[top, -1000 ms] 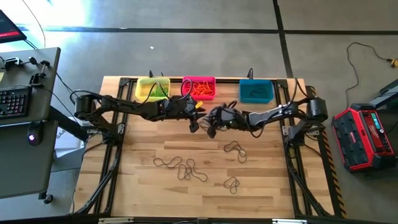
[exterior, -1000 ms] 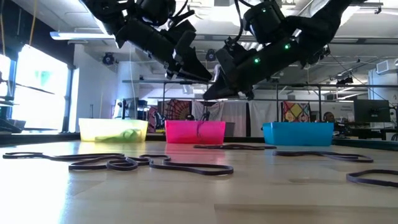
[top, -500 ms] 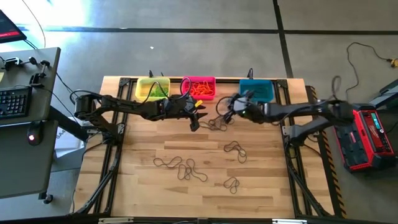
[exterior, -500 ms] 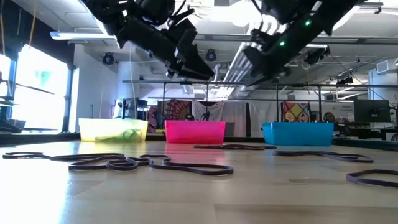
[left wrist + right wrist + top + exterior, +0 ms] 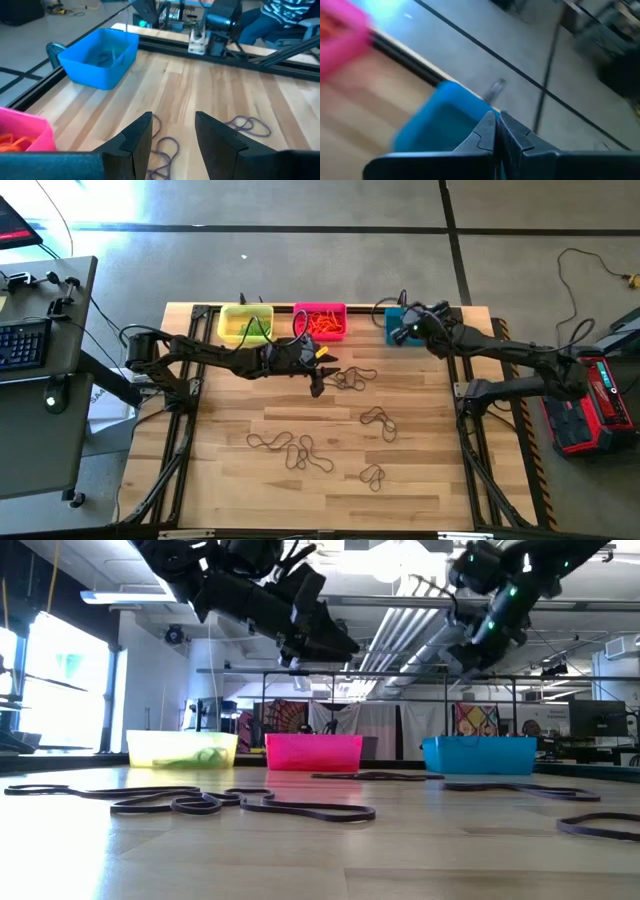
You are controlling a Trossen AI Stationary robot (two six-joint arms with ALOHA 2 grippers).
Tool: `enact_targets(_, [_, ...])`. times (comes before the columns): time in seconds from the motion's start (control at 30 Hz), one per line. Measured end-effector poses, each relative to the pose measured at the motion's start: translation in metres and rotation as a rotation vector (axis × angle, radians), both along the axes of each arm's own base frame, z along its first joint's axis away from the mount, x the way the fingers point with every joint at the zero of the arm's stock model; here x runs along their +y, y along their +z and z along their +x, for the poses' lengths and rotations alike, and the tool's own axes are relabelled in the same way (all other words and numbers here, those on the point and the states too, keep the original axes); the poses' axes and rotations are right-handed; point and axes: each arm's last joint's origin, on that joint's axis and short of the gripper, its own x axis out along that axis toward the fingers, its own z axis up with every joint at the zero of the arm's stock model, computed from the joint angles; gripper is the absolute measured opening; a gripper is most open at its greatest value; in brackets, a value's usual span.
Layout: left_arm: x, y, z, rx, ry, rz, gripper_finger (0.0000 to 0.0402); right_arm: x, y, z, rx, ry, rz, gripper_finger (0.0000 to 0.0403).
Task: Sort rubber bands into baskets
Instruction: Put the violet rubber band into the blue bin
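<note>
We see the right pincer [image 5: 408, 330], pressed together, over the teal basket [image 5: 396, 333], having swung there from mid-surface; the left pincer [image 5: 318, 383], spread, sits beside dark rubber bands [image 5: 352, 377].

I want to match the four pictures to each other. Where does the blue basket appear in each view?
High view: blue basket at the table's far edge, partly under the right pincer.
Low view: right of centre, on the table.
Left wrist view: upper left.
Right wrist view: just beyond the shut fingers.
Shared landmark: the pink basket beside it, seen in all four views.
</note>
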Motion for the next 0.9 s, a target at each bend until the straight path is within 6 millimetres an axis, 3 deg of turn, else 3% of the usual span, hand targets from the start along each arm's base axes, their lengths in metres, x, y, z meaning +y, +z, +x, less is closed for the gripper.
enact_targets(0.2, [0.001, -0.001, 0.0, 0.005, 0.004, 0.003, 0.0142, -0.025, -0.018, -0.023, 0.032, -0.128, -0.005, 0.0])
enact_targets(0.4, [0.003, -0.001, 0.0, -0.003, 0.009, 0.01, 0.0142, -0.043, -0.03, -0.039, -0.049, -0.168, -0.018, 0.0])
enact_targets(0.73, [0.007, 0.0, 0.0, -0.015, 0.042, 0.011, 0.0142, -0.042, -0.038, -0.037, -0.188, -0.025, 0.109, 0.0])
enact_targets(0.9, [0.006, -0.007, -0.007, -0.103, 0.012, 0.031, 0.0142, -0.041, -0.039, -0.036, -0.22, 0.007, 0.147, 0.0])
